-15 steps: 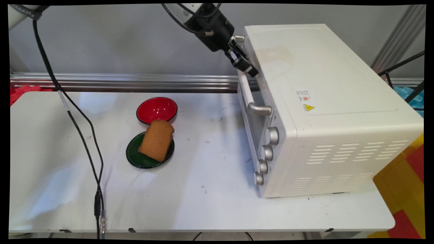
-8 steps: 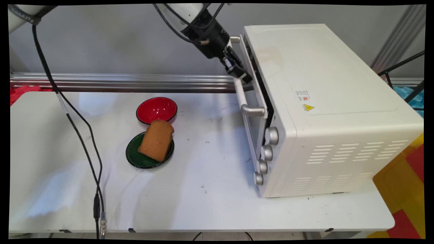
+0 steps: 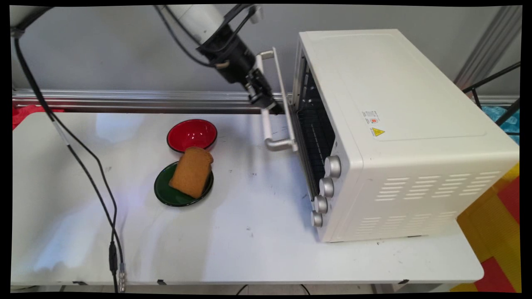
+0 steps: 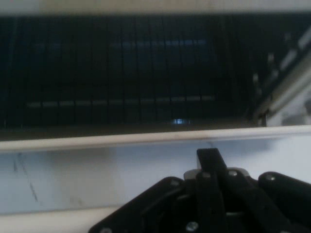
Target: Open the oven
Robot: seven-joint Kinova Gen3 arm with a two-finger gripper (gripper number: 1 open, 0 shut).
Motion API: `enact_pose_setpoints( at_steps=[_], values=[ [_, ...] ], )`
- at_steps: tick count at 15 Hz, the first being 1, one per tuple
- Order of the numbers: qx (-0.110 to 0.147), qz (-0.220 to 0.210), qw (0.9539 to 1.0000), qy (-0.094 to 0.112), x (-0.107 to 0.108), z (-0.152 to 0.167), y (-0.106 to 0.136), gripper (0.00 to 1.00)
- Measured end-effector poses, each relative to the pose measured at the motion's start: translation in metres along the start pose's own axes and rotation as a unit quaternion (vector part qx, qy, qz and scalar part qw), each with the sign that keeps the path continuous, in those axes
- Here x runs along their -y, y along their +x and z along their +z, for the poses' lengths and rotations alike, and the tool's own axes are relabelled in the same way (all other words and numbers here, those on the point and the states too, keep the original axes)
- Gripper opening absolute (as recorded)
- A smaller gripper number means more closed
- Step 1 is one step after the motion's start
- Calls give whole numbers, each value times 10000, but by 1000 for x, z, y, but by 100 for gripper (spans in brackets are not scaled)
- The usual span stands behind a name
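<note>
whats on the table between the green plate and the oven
Nothing: in the main view, bare white table separates the green plate, carrying bread, from the oven.

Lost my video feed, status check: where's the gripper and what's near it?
Gripper on oven door handle, jaws shut, hooked behind it. Door part open, rack showing. Bread on green plate, red bowl behind, close together.

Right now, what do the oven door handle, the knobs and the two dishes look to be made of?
Door handle: probably painted metal or plastic, off-white with silvery ends. Knobs: silver, ridged edges; metal or metallised plastic. Red dish and green dish: glossy, dark rims; likely glazed ceramic or enamel.
</note>
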Motion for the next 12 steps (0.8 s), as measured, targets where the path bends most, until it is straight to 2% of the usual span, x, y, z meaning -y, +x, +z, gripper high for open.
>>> enact_pose_setpoints(
  at_steps=[7, 12],
  values=[
    [373, 77, 9993, -21, -6, -5, -66, 0],
    [489, 188, 9986, 40, -3, 2, -108, 0]
  ],
)
